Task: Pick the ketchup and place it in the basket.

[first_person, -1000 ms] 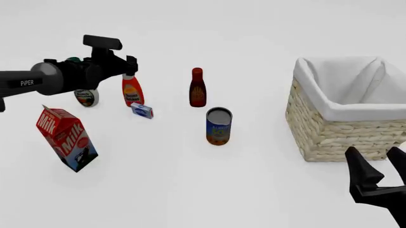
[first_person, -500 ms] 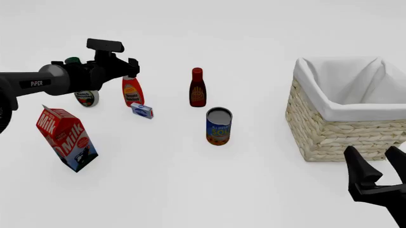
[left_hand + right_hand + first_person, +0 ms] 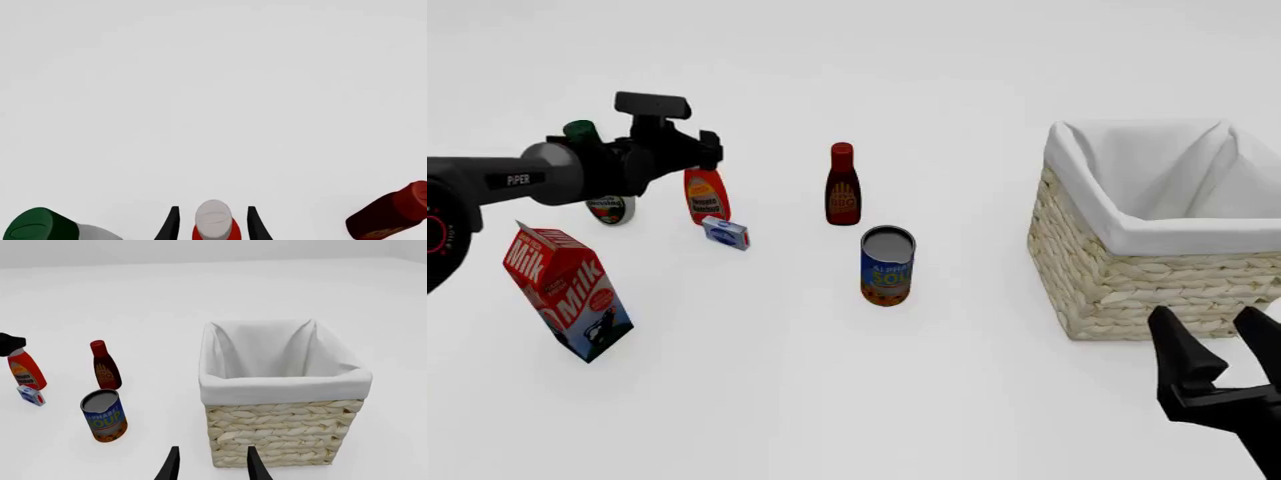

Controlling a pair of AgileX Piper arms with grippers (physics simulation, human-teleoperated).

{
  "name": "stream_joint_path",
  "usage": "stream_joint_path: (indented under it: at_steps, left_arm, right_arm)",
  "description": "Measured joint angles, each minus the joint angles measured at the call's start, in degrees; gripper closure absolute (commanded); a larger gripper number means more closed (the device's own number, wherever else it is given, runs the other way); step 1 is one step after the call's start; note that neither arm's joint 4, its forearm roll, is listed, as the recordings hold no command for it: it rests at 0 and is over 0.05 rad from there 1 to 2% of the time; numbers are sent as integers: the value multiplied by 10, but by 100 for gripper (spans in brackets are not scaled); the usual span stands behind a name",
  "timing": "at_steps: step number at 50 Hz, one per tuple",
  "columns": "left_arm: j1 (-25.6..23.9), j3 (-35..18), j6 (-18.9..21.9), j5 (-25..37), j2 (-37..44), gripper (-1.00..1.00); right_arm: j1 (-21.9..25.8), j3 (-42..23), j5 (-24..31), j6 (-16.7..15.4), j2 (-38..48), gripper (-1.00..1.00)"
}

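Note:
The ketchup (image 3: pixel 706 196), a red-orange bottle with a yellow-white label, stands at the left rear of the table. My left gripper (image 3: pixel 705 152) is open at its top. In the left wrist view the white cap (image 3: pixel 213 218) sits between the two fingertips (image 3: pixel 171 226) with a gap on each side. The front view hides the cap behind the gripper. The wicker basket (image 3: pixel 1121 270) with white lining stands at the right. My right gripper (image 3: pixel 1222 345) is open and empty in front of the basket (image 3: pixel 280 435). The ketchup also shows in the right wrist view (image 3: pixel 27 372).
A dark maroon bottle (image 3: pixel 843 186) and a soup can (image 3: pixel 888 265) stand mid-table. A small blue box (image 3: pixel 726 233) lies by the ketchup. A milk carton (image 3: pixel 567 290) leans at the front left. A green-capped white bottle (image 3: pixel 581 130) sits behind my left arm.
My left arm has reached farther forward and lowered a little at the ketchup's cap, uncovering the green-capped bottle. The right gripper has barely moved.

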Motion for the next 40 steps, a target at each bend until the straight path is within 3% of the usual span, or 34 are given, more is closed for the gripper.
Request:
stream_joint_path:
  at_steps: [26, 27, 40]
  left_arm:
    - [2, -2, -2, -6, 19, -100]
    - [2, -2, -2, -6, 19, 100]
    - [0, 1, -6, -9, 16, 100]
  right_arm:
    - [0, 0, -3, 1, 5, -100]
    - [0, 0, -3, 1, 5, -100]
    - [1, 0, -6, 2, 9, -100]
